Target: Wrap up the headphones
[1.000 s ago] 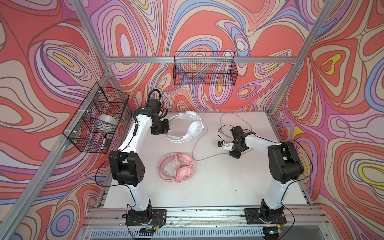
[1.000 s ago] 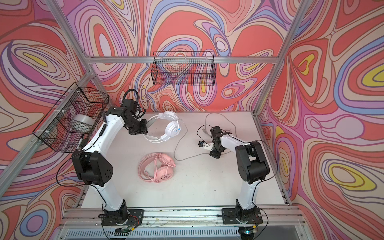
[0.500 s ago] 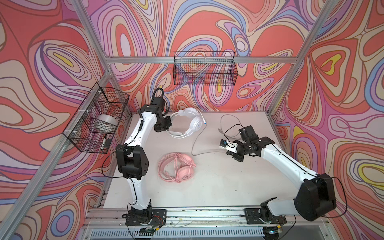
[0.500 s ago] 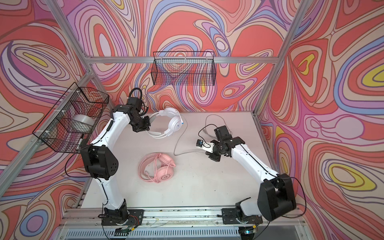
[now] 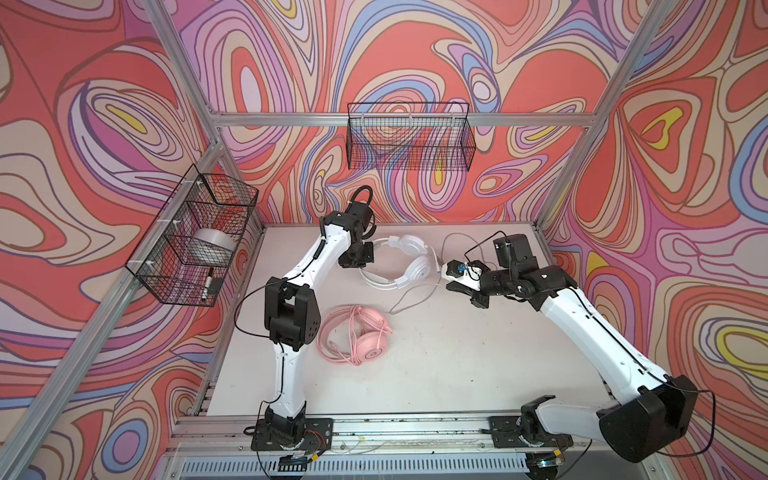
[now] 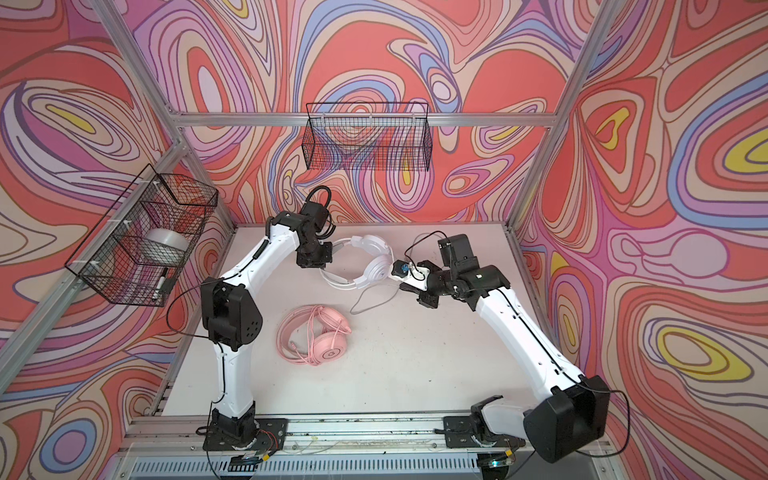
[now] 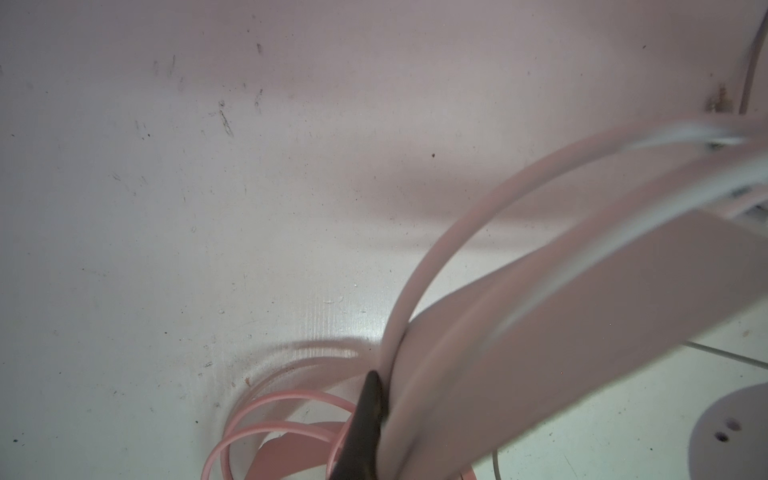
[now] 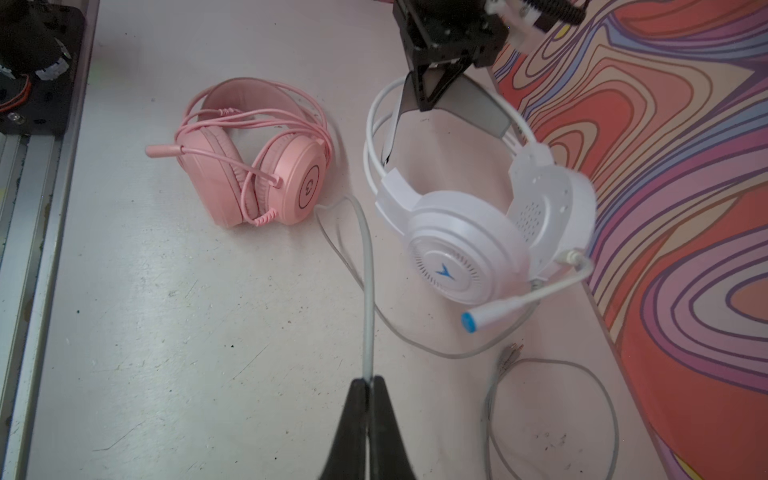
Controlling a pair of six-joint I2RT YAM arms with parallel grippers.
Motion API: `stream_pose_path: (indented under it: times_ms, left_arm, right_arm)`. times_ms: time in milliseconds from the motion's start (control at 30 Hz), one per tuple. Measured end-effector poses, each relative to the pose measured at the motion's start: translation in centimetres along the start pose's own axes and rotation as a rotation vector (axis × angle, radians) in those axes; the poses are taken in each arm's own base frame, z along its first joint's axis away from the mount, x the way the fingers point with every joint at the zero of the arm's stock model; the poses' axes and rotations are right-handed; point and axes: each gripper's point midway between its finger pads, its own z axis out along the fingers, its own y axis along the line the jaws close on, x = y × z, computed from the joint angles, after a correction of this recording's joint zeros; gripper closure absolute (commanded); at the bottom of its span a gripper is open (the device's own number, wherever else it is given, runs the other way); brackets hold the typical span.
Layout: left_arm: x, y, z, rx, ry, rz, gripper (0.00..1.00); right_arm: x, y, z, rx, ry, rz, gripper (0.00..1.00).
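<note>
The white headphones (image 5: 409,259) (image 6: 372,266) hang tilted at the back of the table. My left gripper (image 5: 368,251) (image 6: 329,254) (image 7: 386,399) is shut on their headband (image 7: 540,311) (image 8: 478,104). Their pale grey cord (image 8: 368,291) (image 5: 415,297) runs from the table up into my right gripper (image 8: 369,380) (image 5: 451,286) (image 6: 402,284), which is shut on it just right of the ear cups. The cord's plug (image 8: 513,349) lies loose on the table. The pink headphones (image 5: 361,336) (image 6: 320,336) (image 8: 257,166) lie in front with their pink cord wound round them.
A wire basket (image 5: 191,241) on the left wall holds a tape roll (image 5: 212,245) and a marker. Another wire basket (image 5: 409,141) hangs on the back wall. The white table (image 5: 457,365) is closed in by patterned walls on three sides.
My left gripper has carried the white headphones a little to the right. My right arm has swung its elbow out to the right, and its gripper with the cord has moved closer to the ear cups.
</note>
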Motion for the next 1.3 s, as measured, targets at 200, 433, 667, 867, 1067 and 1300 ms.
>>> stream_pose_path:
  times_ms: [200, 433, 667, 867, 1067, 1300]
  left_arm:
    - [0.9, -0.1, 0.6, -0.026, 0.017, 0.049, 1.00]
    - [2.8, 0.5, 2.1, -0.071, 0.071, 0.116, 1.00]
    - [3.7, -0.7, 0.9, -0.053, 0.053, 0.203, 1.00]
    - [3.8, -1.8, -0.5, -0.015, 0.015, 0.263, 1.00]
    - [4.4, -2.2, -1.8, 0.032, -0.005, 0.296, 1.00]
    - [5.6, -2.3, -3.2, 0.082, -0.022, 0.326, 1.00]
  right_arm:
    - [-2.5, -3.3, -0.6, 0.083, -0.063, -0.014, 1.00]
    - [-2.0, -8.7, -0.3, 0.210, -0.085, 0.096, 1.00]
    - [-1.7, -14.6, 0.6, 0.329, -0.088, 0.214, 1.00]
    - [0.4, -19.8, 2.6, 0.386, -0.062, 0.370, 1.00]
    - [5.4, -22.8, 7.7, 0.364, 0.018, 0.562, 1.00]
    - [12.1, -20.9, 12.3, 0.293, 0.160, 0.797, 1.00]
